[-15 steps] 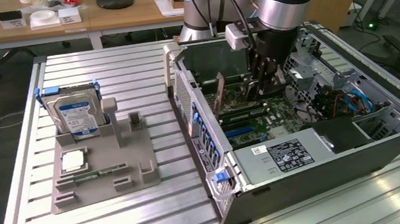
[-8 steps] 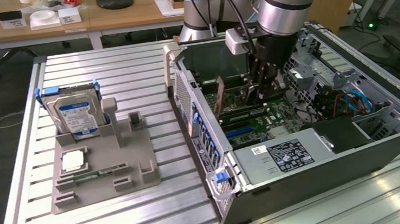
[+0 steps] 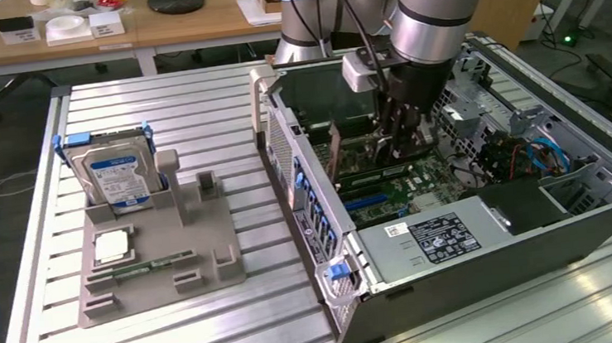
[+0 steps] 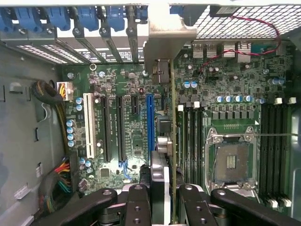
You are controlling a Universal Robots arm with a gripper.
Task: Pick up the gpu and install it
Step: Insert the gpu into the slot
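**Wrist view.** Nearest the lens we find the gripper (image 4: 162,200). Its black fingers (image 4: 137,205) are closed partway onto the gpu (image 4: 172,108), which stands edge-on between them. The card's silver bracket (image 4: 169,33) is at the end farthest from the jaws. Beyond the jaws lies the motherboard (image 4: 127,141). A blue slot (image 4: 150,122) runs just beside the card's edge, a white slot (image 4: 88,125) is further off on that side, and the processor socket (image 4: 230,160) is on the other side. We cannot tell whether the card's contact edge has entered a slot.

We judge the card light and stiff but fragile. It is best held by its bare board edges or the heatsink block, clear of the contact strip and small components.

**Exterior view.** The gripper (image 3: 398,143) reaches down into the open computer case (image 3: 324,245), with the gpu (image 3: 363,154) below it over the board. Also in the case, nearer us than the jaws, is a labelled power supply (image 3: 440,239). Blue cables (image 3: 543,155) lie toward the exterior view's right.

Well apart from the jaws, on the exterior view's left, a grey fixture tray (image 3: 128,299) rests on the table (image 3: 167,109). It holds an upright hard drive (image 3: 118,175) and a flat memory stick (image 3: 142,269).
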